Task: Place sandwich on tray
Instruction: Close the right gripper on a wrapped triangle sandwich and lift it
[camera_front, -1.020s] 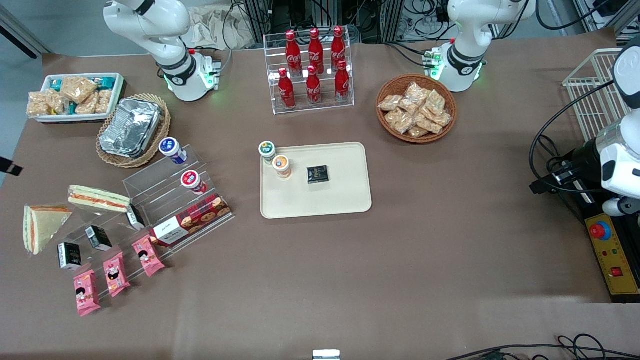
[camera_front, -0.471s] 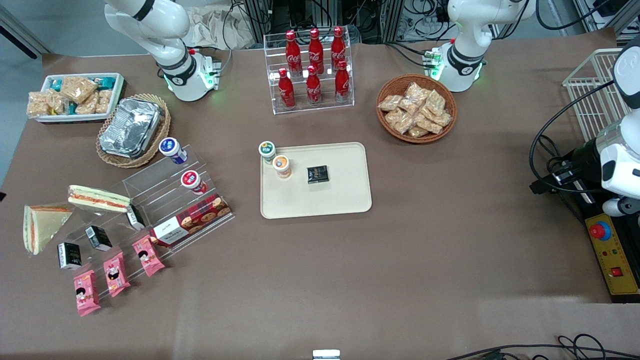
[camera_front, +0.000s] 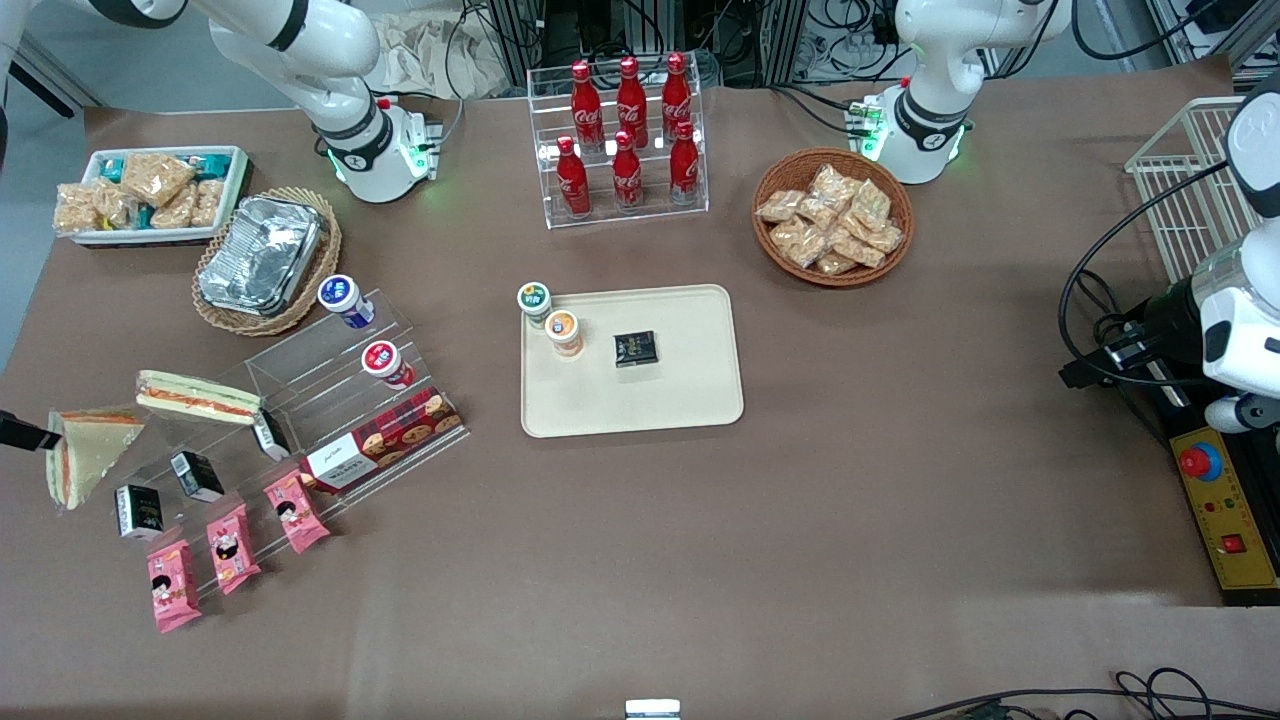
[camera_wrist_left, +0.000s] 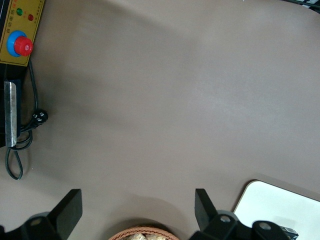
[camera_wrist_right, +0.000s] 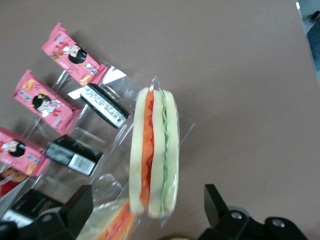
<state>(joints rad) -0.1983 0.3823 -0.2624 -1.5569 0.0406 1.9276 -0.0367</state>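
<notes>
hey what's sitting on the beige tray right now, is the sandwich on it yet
On the tray: an orange-lidded cup and a small black packet; a green-lidded cup sits at its corner. The sandwich isn't; the gripper hangs open above it.

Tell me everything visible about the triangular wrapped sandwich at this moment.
The triangular sandwich in clear plastic wrap has white bread with orange and green filling layers showing along its cut edge. It lies on the clear acrylic stand at the working arm's end, nearer the front camera than the long flat slab sandwich. The pincer hovers open above it, fingers either side, not yet gripping. It is not on the cream-beige rectangular tray.
</notes>
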